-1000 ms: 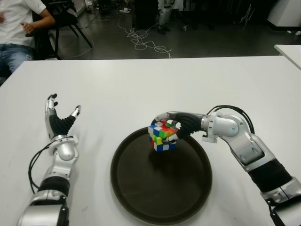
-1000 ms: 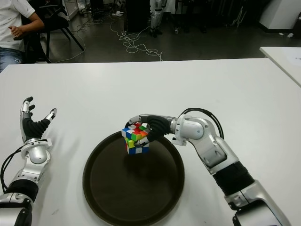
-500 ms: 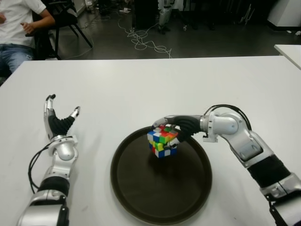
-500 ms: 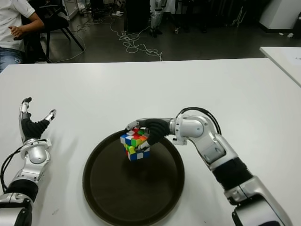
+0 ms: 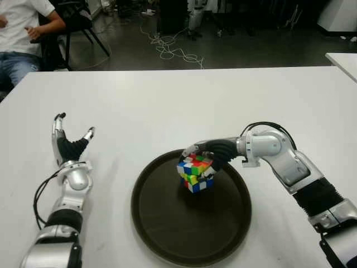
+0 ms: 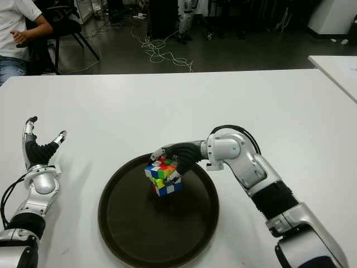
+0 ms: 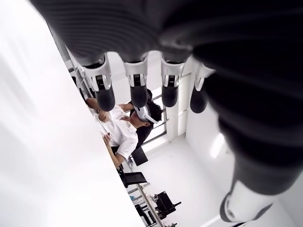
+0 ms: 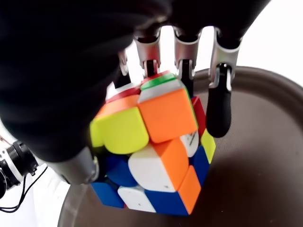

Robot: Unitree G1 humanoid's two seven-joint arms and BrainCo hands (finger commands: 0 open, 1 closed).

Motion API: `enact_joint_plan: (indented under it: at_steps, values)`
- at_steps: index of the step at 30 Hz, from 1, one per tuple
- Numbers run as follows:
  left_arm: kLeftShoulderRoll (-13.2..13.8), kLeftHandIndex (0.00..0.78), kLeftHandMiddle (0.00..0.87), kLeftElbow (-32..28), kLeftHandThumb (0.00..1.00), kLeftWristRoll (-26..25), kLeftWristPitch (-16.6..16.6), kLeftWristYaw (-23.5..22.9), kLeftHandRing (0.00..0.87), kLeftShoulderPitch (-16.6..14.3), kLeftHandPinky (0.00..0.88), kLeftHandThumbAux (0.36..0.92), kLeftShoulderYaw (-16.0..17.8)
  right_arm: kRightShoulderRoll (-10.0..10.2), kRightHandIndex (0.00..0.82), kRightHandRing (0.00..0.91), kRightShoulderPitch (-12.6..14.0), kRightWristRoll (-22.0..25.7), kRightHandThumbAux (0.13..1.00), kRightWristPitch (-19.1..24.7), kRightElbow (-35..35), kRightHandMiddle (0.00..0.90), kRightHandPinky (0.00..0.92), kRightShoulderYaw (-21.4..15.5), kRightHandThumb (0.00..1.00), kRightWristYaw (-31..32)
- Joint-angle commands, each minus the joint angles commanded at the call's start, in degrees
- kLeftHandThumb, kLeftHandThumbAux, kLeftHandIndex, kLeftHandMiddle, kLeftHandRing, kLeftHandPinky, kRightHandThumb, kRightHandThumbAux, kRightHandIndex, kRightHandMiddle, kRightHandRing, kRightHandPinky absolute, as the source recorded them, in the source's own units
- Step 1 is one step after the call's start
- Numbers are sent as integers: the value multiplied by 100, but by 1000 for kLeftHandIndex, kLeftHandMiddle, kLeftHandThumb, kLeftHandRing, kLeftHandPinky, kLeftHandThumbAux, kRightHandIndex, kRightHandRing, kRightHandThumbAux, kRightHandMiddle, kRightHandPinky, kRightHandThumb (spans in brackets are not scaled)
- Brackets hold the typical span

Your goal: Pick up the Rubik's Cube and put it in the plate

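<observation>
Cube (image 5: 195, 172) gripped in right hand (image 5: 213, 154) fingers (image 8: 218, 101) over plate (image 5: 167, 234); left hand (image 5: 71, 149) spread empty left of plate, on counter (image 5: 167, 106).

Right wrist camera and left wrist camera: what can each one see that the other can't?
Only the right wrist view shows the Rubik's Cube, gripped by the right hand over the dark plate. Only the left wrist view shows the left hand, its fingers spread and holding nothing, with a seated person and the room beyond. Both show their own hand from close by and a bit of the white table.
</observation>
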Motion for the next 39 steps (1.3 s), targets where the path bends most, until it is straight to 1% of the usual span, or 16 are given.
enact_joint_plan:
  at_steps: [5, 11, 12, 13, 16, 17, 18, 19, 20, 21, 23, 25, 26, 28, 31, 39]
  values:
    - [-1, 37, 41, -1, 0, -9, 1, 0, 27, -6, 26, 748, 7, -20, 438, 855, 34, -173, 729, -261, 1, 839, 854, -6, 692, -211]
    - [-6, 31, 39, -30, 0, -12, 33, 3, 25, 3, 19, 759, 11, -55, 437, 836, 98, -325, 730, -543, -13, 821, 825, -52, 688, -488]
    - [-8, 29, 39, -36, 0, -9, 39, 6, 22, 6, 15, 764, 9, -64, 434, 786, 118, -375, 730, -585, -28, 770, 752, -62, 684, -568]
    - [-11, 28, 38, -41, 0, -13, 46, 4, 20, 7, 13, 767, 11, -54, 432, 753, 152, -437, 730, -629, -43, 737, 705, -87, 681, -703]
    - [-15, 27, 31, -38, 0, -27, 59, -7, 14, 4, 12, 760, 19, -22, 425, 648, 215, -479, 729, -694, -51, 634, 579, -140, 676, -920]
    - [-17, 27, 30, -34, 0, -36, 66, -14, 13, 0, 11, 759, 25, 2, 424, 636, 253, -496, 729, -788, -42, 622, 566, -184, 676, -1081]
    - [-18, 26, 26, -31, 0, -43, 70, -19, 9, -3, 10, 760, 29, 17, 416, 529, 280, -511, 731, -859, -34, 508, 464, -213, 671, -1203]
    - [-21, 25, 23, -31, 0, -52, 69, -25, 7, -5, 9, 761, 35, 33, 410, 459, 307, -550, 732, -973, -10, 434, 398, -239, 669, -1363]
    - [-23, 25, 22, -32, 0, -58, 68, -29, 6, -6, 9, 762, 39, 43, 354, 407, 324, -579, 713, -1054, 10, 385, 348, -254, 570, -1473]
    - [-24, 24, 20, -32, 0, -61, 67, -31, 4, -6, 8, 763, 41, 45, 270, 331, 331, -598, 688, -1102, 27, 312, 275, -256, 416, -1532]
    - [-29, 23, 20, -37, 0, -68, 58, -31, 4, -5, 8, 764, 47, 44, 157, 216, 341, -681, 660, -1268, 80, 208, 166, -253, 242, -1712]
    - [-32, 23, 21, -42, 0, -70, 47, -27, 4, -1, 8, 766, 49, 21, 106, 158, 327, -755, 648, -1438, 149, 157, 111, -229, 176, -1844]
    - [-32, 25, 26, -45, 0, -71, 41, -24, 10, 3, 12, 765, 49, 6, 67, 101, 315, -789, 628, -1520, 186, 100, 71, -215, 153, -1891]
    - [-33, 26, 30, -47, 0, -73, 35, -19, 14, 8, 16, 764, 50, -17, 34, 51, 283, -828, 597, -1634, 263, 51, 36, -186, 148, -1923]
    - [-37, 27, 34, -41, 0, -85, 27, -31, 19, 7, 21, 762, 55, -32, 11, 16, 257, -856, 557, -1645, 304, 16, 11, -163, 165, -1886]
    - [-35, 33, 48, -40, 0, -95, -12, -54, 34, 11, 22, 759, 52, -84, 0, 0, 224, -849, 509, -1395, 211, 0, 0, -113, 172, -1580]
